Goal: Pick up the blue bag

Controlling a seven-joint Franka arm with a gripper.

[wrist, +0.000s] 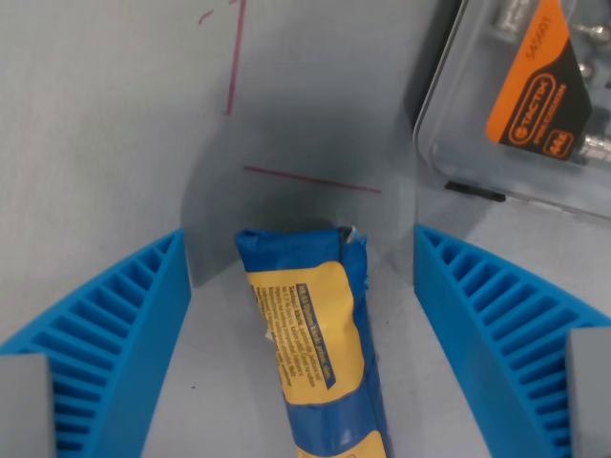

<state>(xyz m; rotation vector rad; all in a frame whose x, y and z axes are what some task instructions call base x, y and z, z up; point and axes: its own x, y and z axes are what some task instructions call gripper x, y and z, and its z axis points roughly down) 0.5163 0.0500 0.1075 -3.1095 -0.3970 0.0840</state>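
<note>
The clear pack's orange label (541, 88) reads "TACTIX" (bag print illegible).

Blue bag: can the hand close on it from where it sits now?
Probably yes. The blue bag lies between the open fingers of the hand, with gaps on both sides and nothing between. The clear package at the wrist view's upper right sits beyond the fingertips.

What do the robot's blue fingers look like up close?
The gripper has two bright blue plastic fingers, one at each side of the wrist view. Each is curved like a fin, with rows of ribbed slots cut through it. At the bottom corners, each finger joins a plain grey block. No cables or writing show on them.
</note>
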